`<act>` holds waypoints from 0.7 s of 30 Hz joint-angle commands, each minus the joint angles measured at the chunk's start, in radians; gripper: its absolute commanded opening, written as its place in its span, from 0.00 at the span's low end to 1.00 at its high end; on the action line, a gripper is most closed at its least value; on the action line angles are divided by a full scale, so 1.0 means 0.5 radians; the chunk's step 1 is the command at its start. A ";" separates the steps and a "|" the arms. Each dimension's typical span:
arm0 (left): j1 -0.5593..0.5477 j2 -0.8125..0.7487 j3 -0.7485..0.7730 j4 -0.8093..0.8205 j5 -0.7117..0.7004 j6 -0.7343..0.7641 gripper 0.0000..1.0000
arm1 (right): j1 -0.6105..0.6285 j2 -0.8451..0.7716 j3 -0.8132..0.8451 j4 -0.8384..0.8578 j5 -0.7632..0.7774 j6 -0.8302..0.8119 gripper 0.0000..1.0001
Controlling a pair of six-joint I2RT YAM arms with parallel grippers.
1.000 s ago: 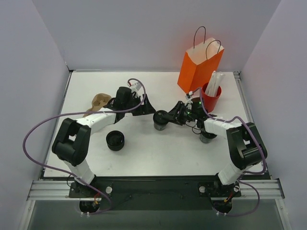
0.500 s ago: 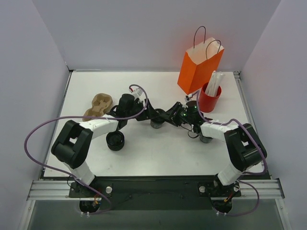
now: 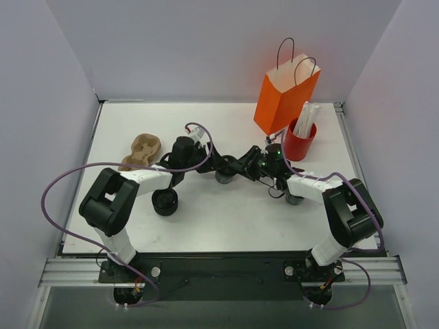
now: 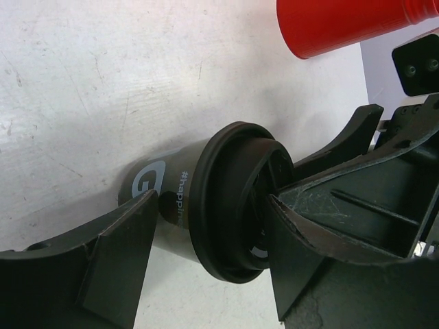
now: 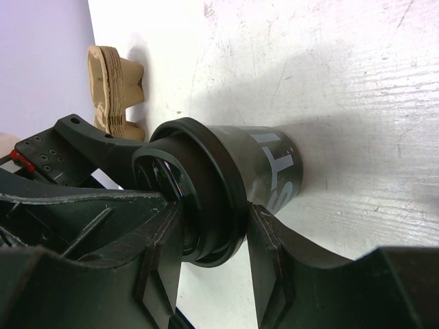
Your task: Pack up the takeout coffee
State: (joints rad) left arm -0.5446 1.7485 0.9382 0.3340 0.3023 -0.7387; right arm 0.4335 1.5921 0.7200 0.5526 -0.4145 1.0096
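I have the takeout coffee (image 3: 223,177) standing near the middle of the tabletop (image 3: 226,226), and both arms meet over it: the left one comes from 9 o'clock, the right one from 3 o'clock. The right end effector (image 5: 212,219) is closed on the black lid rim, one finger on each side, I think to keep the cup upright and steady. The left end effector (image 4: 209,229) is spread around the same cup. Its far finger seems to touch the lid, while the near finger stands just beside the wall and clear of it, so it grips nothing. To me this looks like the beginning of a handover, or a second support before the lift. The orange paper bag (image 3: 285,96) waits at 1 o'clock from the cup, with the red cup of straws (image 3: 300,140) just beside it, so the way to the bag is short but narrow. Compared with one second ago, the left end effector has moved only a little, close to the cup. The carrier is now fully in view, and the cup sits slightly more toward 9 o'clock.
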 commanded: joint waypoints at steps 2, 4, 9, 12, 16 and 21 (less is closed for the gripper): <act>-0.021 0.105 0.007 0.035 -0.052 0.048 0.69 | 0.041 0.095 0.020 -0.344 0.096 -0.148 0.27; -0.015 0.117 -0.014 0.013 -0.065 0.060 0.68 | 0.044 0.092 0.042 -0.356 0.093 -0.175 0.27; 0.006 0.178 -0.026 -0.045 -0.101 0.091 0.64 | 0.044 0.074 0.134 -0.452 0.071 -0.249 0.31; 0.009 0.206 -0.066 -0.030 -0.105 0.100 0.63 | 0.041 0.037 0.171 -0.473 0.047 -0.283 0.34; 0.009 0.246 -0.140 0.019 -0.102 0.103 0.62 | 0.020 0.013 0.223 -0.510 -0.005 -0.335 0.39; 0.009 0.301 -0.183 0.050 -0.101 0.112 0.61 | -0.017 -0.015 0.247 -0.504 -0.061 -0.375 0.46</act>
State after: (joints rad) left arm -0.5404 1.8114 0.9089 0.5144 0.3004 -0.7403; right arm 0.4305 1.6016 0.8268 0.3885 -0.4057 0.8841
